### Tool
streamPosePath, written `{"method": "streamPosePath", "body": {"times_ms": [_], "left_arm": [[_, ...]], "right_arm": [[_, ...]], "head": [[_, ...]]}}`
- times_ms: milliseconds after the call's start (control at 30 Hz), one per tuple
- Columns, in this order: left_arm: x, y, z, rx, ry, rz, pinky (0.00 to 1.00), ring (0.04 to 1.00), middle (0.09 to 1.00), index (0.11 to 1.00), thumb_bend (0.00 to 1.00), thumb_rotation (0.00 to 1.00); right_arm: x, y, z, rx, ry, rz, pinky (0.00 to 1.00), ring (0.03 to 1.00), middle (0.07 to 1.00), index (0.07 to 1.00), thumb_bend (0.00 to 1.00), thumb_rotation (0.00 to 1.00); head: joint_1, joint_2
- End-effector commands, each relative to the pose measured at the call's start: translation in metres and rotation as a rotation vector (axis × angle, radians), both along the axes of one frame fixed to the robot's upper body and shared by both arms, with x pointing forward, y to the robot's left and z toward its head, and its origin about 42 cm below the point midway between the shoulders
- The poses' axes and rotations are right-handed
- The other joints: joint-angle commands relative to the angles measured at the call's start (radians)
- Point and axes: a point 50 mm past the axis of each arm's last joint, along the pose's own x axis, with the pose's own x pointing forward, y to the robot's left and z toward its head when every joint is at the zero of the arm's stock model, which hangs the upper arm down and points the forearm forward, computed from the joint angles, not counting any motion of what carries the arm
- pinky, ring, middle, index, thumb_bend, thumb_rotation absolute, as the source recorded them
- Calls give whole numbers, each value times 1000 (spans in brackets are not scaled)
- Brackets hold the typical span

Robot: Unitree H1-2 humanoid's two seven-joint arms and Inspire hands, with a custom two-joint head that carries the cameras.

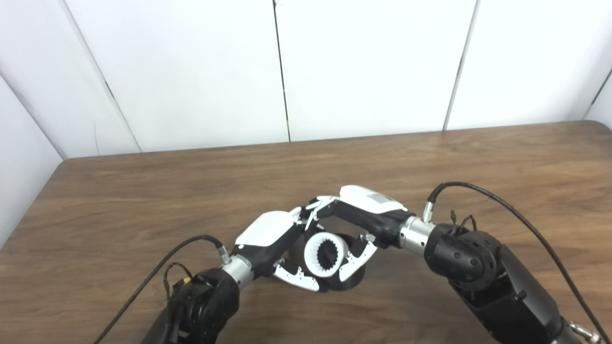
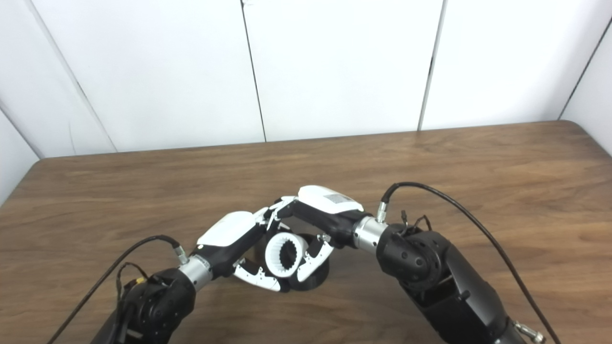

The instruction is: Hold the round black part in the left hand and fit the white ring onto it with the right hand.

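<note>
— Nearest the camera, what showed?

— Both forearms, black, coming up from the bottom edge. Left arm (image 1: 201,306) entered at about 7 o'clock, right arm (image 1: 492,282) at about 5 o'clock, each with a black cable (image 1: 502,200) looping off the wrist.

— And the hands?

— They met low of the table's middle, toward 6 o'clock. Left hand (image 1: 272,239) reached in from 8 o'clock, right hand (image 1: 370,210) from 3 o'clock, and their fingertips touched or nearly touched above the parts.

— Where was the ring?

— White ring (image 1: 326,255) sat between the two hands, its toothed bore facing the camera, tilted rather than flat. It lay on the front of the black part (image 1: 349,282), whose dark body showed below and to the right of the ring, low against the table (image 1: 143,200).

— How did the fingers stand?

— Left hand's fingers stood wide apart around the pair: the thumb (image 1: 296,278) lay under the ring at 7 o'clock, the others arched over the top. I took it as grasping the black part, though the contact itself was hidden behind the ring. Right hand's thumb (image 1: 356,260) pressed the ring's rim at 4 o'clock, its other fingers came over at 12 o'clock, so it was clasped on the ring.

— Was the ring fully seated?

— I could not tell; the joint was hidden.

— Anything behind?

— White wall panels (image 2: 334,67) stood at 12 o'clock beyond the table's far edge.
</note>
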Motion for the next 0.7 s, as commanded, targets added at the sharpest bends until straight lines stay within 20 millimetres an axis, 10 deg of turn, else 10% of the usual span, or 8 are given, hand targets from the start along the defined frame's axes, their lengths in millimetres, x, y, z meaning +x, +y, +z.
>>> {"method": "streamPosePath", "body": {"times_ms": [0, 667], "left_arm": [[4, 2, 9, -1, -14, -6, 891, 1000, 986, 738, 926, 408], [4, 3, 0, 5, -16, -7, 901, 1000, 987, 734, 913, 423]], "right_arm": [[4, -2, 12, 32, -44, 10, 829, 931, 846, 491, 525, 148], [16, -9, 32, 175, -38, -54, 815, 913, 845, 490, 525, 147]], "head": [[2, -1], [12, -21]]}}
